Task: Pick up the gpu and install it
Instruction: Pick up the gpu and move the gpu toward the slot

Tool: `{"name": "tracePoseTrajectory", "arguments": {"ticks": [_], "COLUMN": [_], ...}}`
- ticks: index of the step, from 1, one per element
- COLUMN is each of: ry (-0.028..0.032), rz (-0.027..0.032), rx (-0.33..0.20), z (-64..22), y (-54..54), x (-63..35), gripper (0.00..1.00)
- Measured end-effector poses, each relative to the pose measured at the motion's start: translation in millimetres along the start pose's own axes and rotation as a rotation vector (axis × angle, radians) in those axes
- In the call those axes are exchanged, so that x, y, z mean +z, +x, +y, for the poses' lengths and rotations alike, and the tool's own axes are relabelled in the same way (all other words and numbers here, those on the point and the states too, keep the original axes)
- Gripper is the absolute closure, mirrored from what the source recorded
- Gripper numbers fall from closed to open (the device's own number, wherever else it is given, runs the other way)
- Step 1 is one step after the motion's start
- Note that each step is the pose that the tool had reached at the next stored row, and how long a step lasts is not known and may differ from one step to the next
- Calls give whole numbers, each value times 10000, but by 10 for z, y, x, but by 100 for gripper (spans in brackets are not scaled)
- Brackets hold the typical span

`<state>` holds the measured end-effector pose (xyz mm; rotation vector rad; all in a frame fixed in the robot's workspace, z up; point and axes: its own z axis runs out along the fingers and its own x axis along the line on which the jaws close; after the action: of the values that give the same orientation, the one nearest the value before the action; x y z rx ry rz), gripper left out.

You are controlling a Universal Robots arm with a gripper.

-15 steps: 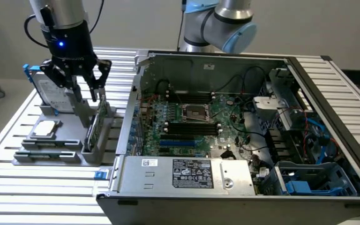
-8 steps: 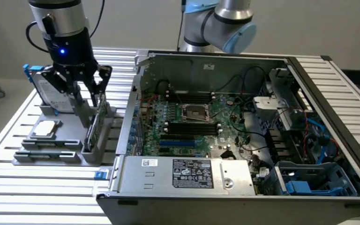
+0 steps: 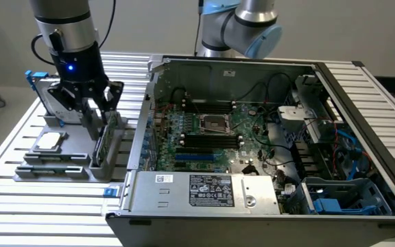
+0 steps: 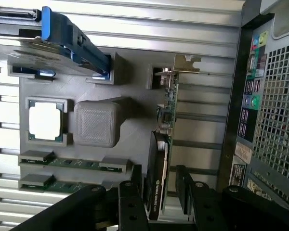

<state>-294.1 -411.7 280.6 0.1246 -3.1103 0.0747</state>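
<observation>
Power supply, a silver box with a label, fills the nearest corner of the open computer case. A blue plastic caddy sits in the case corner beside it. Behind both, on the case floor, lies the green motherboard, with dark cables trailing over it toward the case's far wall.

Outside the case, just beside its side wall on the exterior view's left, is a grey holder on the slatted table. The gpu stands on edge in the holder slot closest to the case, apart from the case wall and not installed. It has a green board, a black cover on the face turned away from the case, and a silver end bracket at the end farthest from the gripper.

Gripper is low over the gpu with jaws released, one finger on each side of the card's end. The finger on the case side shows a clear gap to the board. The other finger is just beside the black cover; contact cannot be told. The card rests in its slot.

Farther from the case, in the same holder:
- textured grey block
- square silver module
- two memory sticks
- hard drive with blue frame, propped at an angle

Beyond the case's far wall is a second arm's blue-capped joint.
</observation>
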Motion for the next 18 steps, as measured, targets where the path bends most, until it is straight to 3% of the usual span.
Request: {"name": "tracePoseTrajectory", "arguments": {"ticks": [14,18], "ry": [-15,-46], "rz": [11,14], "rx": [229,359], "z": [-12,-9], "y": [-33,-37], "x": [254,322], "gripper": [58,58]}}
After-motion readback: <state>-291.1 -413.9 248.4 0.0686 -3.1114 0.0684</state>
